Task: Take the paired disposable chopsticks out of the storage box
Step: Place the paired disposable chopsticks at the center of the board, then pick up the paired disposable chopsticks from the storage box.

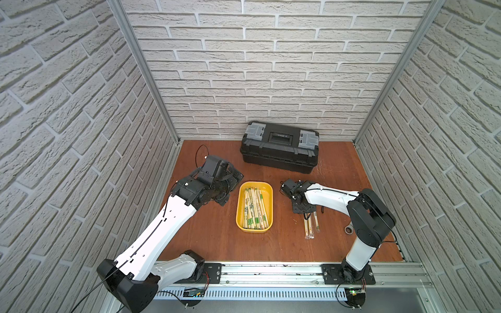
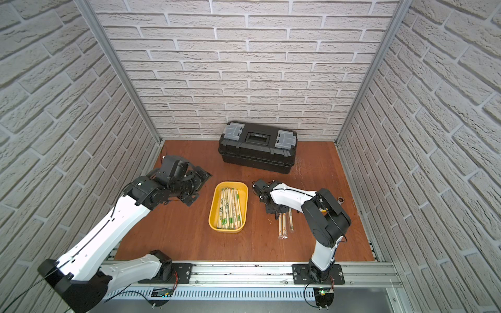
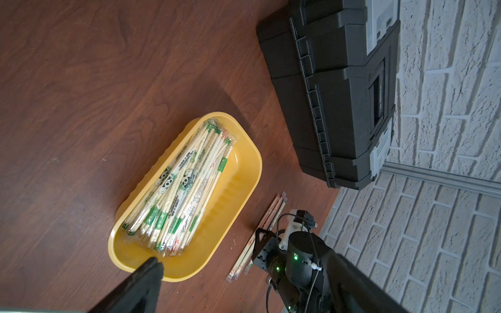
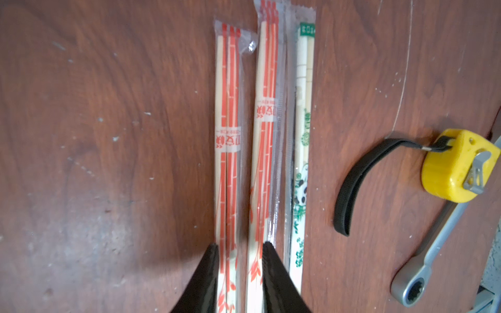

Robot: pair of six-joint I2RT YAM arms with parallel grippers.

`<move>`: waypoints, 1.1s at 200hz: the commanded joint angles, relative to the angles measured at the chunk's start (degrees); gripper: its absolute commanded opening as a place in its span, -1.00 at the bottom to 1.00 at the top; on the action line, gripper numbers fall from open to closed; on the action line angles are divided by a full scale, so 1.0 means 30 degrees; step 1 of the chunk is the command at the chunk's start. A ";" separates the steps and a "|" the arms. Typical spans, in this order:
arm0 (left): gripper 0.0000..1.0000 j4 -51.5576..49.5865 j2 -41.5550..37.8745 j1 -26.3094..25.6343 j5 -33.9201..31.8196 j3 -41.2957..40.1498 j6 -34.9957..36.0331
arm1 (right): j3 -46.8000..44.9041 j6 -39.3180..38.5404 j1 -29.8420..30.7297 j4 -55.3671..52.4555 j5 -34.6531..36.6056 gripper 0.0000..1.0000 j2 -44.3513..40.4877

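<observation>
1. The yellow box (image 1: 238, 214) sits in the middle of the surface (image 1: 217, 244), between the two arms, so either could reach it. Most chopsticks (image 1: 253, 207) lie lengthwise inside, crowded toward the left arm's side. That leaves bare floor along the other wall.
2. Three pairs (image 1: 310, 226) are already out, lying side by side on the surface to the right of the box. They look set down as a neat row.
3. The right pincer (image 4: 240, 244) hangs low over the row's far end. Its fingers are parted a little, astride two orange-print pairs (image 4: 227, 108) that lie flat between them. The gap is wider than either pair, so I judge it is not pinching.
4. The left pincer (image 1: 230, 188) is spread wide and empty, just beside the box's far left corner, apart from it.
5. A tape measure (image 4: 458, 165) and a wrench (image 4: 423, 260) lie near the row's outer side, limiting room there. The toolbox (image 1: 279, 147) stands well back. Open surface lies in front of the box. Its rounded rim is what a lifted pair must clear.
</observation>
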 commanded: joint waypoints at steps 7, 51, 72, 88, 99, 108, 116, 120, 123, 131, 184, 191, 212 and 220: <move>0.97 -0.0011 -0.0170 0.0322 0.0382 0.0949 -0.0433 | 0.1367 0.0041 -0.0082 -0.0958 -0.1488 -0.22 -0.1748; 0.96 0.0641 -0.0065 0.0702 0.1316 0.1262 -0.0541 | 0.4464 -0.0011 0.0223 -0.0902 -0.5509 0.02 -0.2071; 0.97 0.0525 -0.0200 0.0975 0.1227 0.1641 -0.0344 | 0.6250 0.0141 0.0673 -0.1021 -0.6856 0.07 -0.1096; 0.96 0.0431 -0.0390 0.1245 0.1231 0.1922 -0.0069 | 0.7510 0.0241 0.1089 -0.1063 -0.7698 0.08 -0.0097; 0.97 0.0450 -0.0572 0.1436 0.1207 0.2009 -0.0022 | 0.8371 0.0346 0.1375 -0.1138 -0.8072 0.08 0.0663; 0.96 0.0494 -0.0738 0.1464 0.1015 0.2140 0.0177 | 0.8964 0.0361 0.1690 -0.1091 -0.8338 0.08 0.1261; 0.97 0.0585 -0.0847 0.1495 0.0953 0.2214 0.0370 | 0.9453 0.0360 0.1923 -0.1092 -0.8602 0.08 0.1822; 0.96 0.0639 -0.0905 0.1558 0.0898 0.2231 0.0453 | 0.9715 0.0386 0.2031 -0.1098 -0.8701 0.08 0.2074; 0.97 0.0662 -0.0939 0.1595 0.0894 0.2267 0.0470 | 0.9851 0.0384 0.2115 -0.1125 -0.8778 0.08 0.2247; 0.96 0.0682 -0.1002 0.1689 0.0843 0.2277 0.0593 | 1.0278 0.0422 0.2335 -0.1084 -0.8950 0.08 0.2760; 0.97 0.2037 -0.1720 0.2748 0.2063 0.0702 -0.0127 | 1.1640 0.0658 0.3619 -0.0956 -0.9747 0.04 0.5105; 0.97 0.1833 -0.1707 0.2769 0.2065 0.0725 -0.0150 | 1.1692 0.0683 0.3728 -0.0894 -0.9810 0.03 0.5245; 0.96 0.1837 -0.1713 0.2719 0.2091 0.0783 0.0061 | 1.1612 0.0740 0.3973 -0.0820 -0.9727 0.00 0.5511; 0.96 0.1682 -0.1711 0.2849 0.2100 0.0835 0.0230 | 1.1560 0.0745 0.3990 -0.0820 -0.9686 -0.02 0.5603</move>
